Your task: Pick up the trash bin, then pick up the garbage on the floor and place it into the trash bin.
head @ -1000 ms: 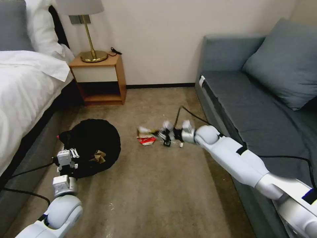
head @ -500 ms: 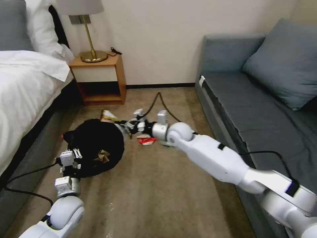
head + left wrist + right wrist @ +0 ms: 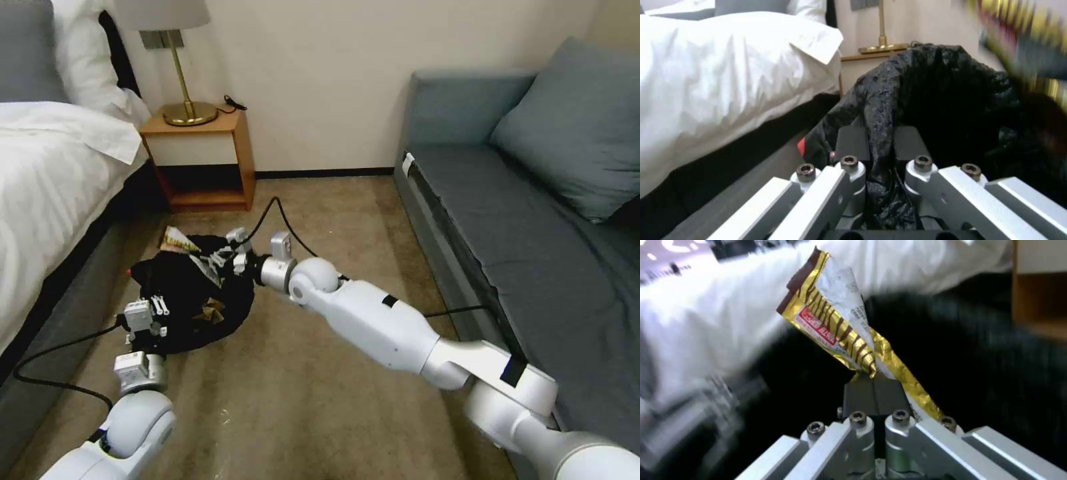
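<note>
The right gripper [image 3: 203, 261] is clenched on the yellow-silver snack wrapper [image 3: 179, 241]. In the right wrist view its dark fingertips [image 3: 872, 396] are pressed together on the wrapper's lower end [image 3: 841, 330], and the rest of the foil stands up and away from them, gold with brown stripes and a red label. The gripper hangs over the far side of the trash bin [image 3: 190, 297], with the wrapper's free end reaching past the bin's rim toward the bed [image 3: 47, 200]. Inside the bin's black bag lies a crumpled brown paper [image 3: 212, 310].

The left gripper [image 3: 148, 313] sits at the near rim of the bin. In the left wrist view its fingers [image 3: 852, 143] are closed on a fold of the crinkly black bag [image 3: 925, 100] at the bin's edge, so it grips the bin by the rim. A small red spot shows at the bin's side nearest the bed.

The bin stands on the brown carpet [image 3: 320, 387] between the bed and the grey sofa [image 3: 533, 220], just in front of the wooden nightstand [image 3: 200, 160] that bears a brass lamp [image 3: 180, 100]. Black cables trail from both arms across the floor.
</note>
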